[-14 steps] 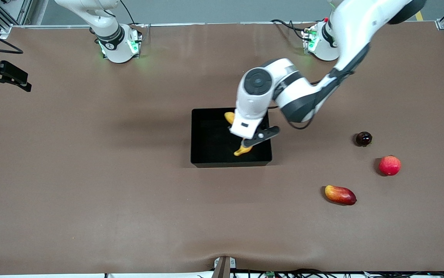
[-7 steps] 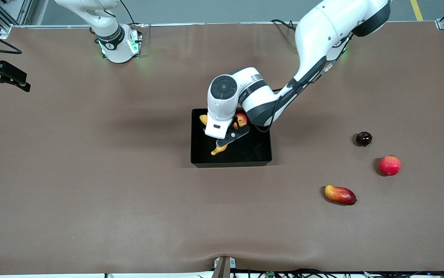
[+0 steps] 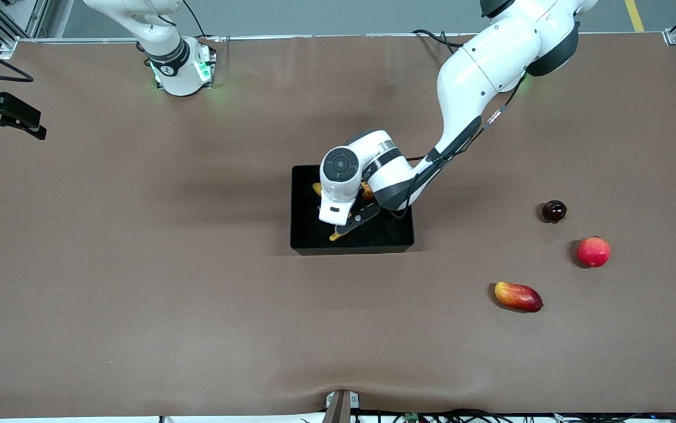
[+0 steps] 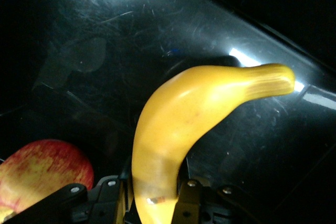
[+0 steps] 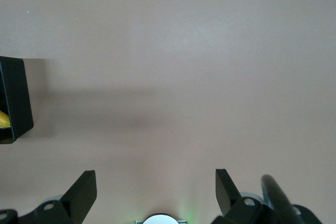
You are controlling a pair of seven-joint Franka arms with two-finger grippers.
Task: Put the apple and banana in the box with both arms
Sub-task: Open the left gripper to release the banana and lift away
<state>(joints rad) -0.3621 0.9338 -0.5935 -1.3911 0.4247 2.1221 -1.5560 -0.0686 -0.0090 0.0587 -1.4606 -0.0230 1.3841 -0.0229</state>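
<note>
The black box (image 3: 308, 235) sits mid-table. My left gripper (image 3: 345, 227) is down inside it, shut on the yellow banana (image 4: 184, 114), whose middle lies between the fingers (image 4: 190, 199). The banana hangs just above the box floor (image 4: 105, 51), and one tip (image 3: 335, 237) pokes out below the hand in the front view. The red-and-yellow apple (image 4: 42, 174) rests in the box beside the banana; the left wrist mostly hides it from the front camera. My right gripper (image 5: 155, 181) waits open and empty, high over bare table near its own base.
Three fruits lie toward the left arm's end of the table: a dark red round one (image 3: 554, 211), a red-pink round one (image 3: 593, 251) and a mango (image 3: 518, 296). My right gripper is the black thing at the right arm's end.
The left arm has carried the banana across the box toward the right arm's end and lowered it close to the floor. The right arm has not moved.
</note>
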